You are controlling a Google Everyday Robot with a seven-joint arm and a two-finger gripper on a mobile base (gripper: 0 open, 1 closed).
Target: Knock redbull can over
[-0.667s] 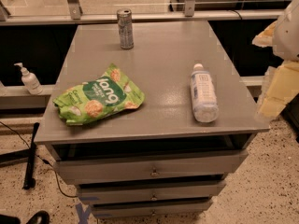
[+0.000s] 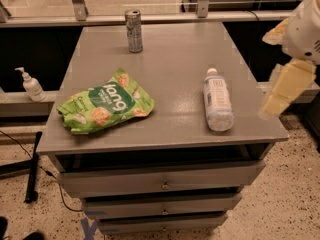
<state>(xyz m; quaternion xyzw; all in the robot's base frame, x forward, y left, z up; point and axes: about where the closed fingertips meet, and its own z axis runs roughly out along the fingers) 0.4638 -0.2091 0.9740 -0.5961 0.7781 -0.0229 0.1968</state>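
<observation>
The redbull can (image 2: 133,30), slim and silver-blue, stands upright at the far edge of the grey table (image 2: 175,59), left of centre. My gripper (image 2: 286,88), pale yellow under a white arm (image 2: 305,29), hangs off the table's right edge, beside the near right corner. It is far from the can and touches nothing.
A clear plastic bottle (image 2: 217,100) with a white cap lies on its side at the right of the table, close to the gripper. A green snack bag (image 2: 105,104) lies at the front left. A hand-sanitiser pump bottle (image 2: 31,85) stands on a ledge to the left. Drawers (image 2: 160,184) sit below the tabletop.
The gripper has shifted slightly left, toward the table's right edge. The can, bottle and bag have not moved.
</observation>
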